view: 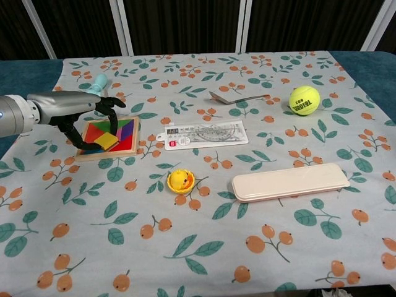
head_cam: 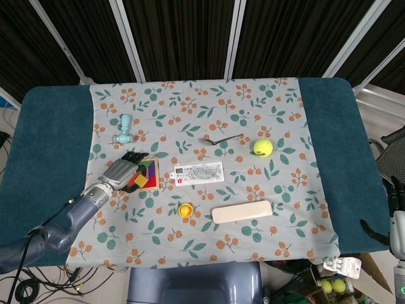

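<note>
Item: fingers of your left hand. They curl down over the far left corner of the tangram puzzle; their tips reach the coloured pieces, thumb at the near left edge of the tray. From these views you cannot tell whether any piece is actually pinched or only touched.

Item: tangram puzzle. Square wooden tray with coloured pieces, one yellow piece lying askew on top. It lies flat on the floral cloth, toward the cloth's left edge, about midway between its far and near edges.

Item: your right hand. It hangs off the table's right edge in the head view, fingers apart, holding nothing.

Item: light-blue toy. On the cloth beyond the puzzle, toward the far left corner, apart from your left hand.

Item: ruler pack. Just beside the puzzle's right edge, near the cloth's middle.

Item: yellow duck. Nearer the front edge than the ruler pack.

Item: pink case. Right of the duck, toward the near right corner.

Item: spoon and tennis ball. Side by side but apart, toward the cloth's right edge.
</note>
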Controlling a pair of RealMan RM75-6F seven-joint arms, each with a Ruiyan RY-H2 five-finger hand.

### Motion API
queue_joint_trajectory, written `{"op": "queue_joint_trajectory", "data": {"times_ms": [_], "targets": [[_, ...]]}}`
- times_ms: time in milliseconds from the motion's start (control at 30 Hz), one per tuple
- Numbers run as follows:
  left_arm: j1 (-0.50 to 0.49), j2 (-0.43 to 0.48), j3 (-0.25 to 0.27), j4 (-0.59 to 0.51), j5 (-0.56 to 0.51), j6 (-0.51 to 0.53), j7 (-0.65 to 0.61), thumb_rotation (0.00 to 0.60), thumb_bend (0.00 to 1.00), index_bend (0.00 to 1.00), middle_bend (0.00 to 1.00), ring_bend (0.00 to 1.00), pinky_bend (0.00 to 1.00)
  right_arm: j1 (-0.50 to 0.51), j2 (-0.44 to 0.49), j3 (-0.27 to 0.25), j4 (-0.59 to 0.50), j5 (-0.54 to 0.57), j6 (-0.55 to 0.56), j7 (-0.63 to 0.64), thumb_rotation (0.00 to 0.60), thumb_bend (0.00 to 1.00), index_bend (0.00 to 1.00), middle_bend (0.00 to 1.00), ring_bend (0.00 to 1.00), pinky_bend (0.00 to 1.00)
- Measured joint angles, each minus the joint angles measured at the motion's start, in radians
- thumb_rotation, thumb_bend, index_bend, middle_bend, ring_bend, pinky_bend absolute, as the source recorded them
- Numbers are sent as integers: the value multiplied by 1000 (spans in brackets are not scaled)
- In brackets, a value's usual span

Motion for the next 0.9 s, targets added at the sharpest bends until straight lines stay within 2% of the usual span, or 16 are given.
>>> {"op": "queue_joint_trajectory", "data": {"times_ms": [700, 800, 900], "targets": [[-4, -9, 2, 11, 4, -4, -1, 600, 339, 391, 0, 0, 0, 0, 1, -1, -2, 1, -1, 0, 600, 109, 0, 0, 45, 235], [-4, -7, 4, 11, 5, -6, 0, 600, 332, 369, 0, 0, 0, 0, 1, 0, -2, 0, -1, 1, 600, 110, 0, 0, 45, 234], [-4, -3, 6, 10, 5, -10, 2, 600, 306, 302, 0, 0, 0, 0, 2, 0, -2, 0, -2, 1, 600, 110, 0, 0, 45, 235]]}}
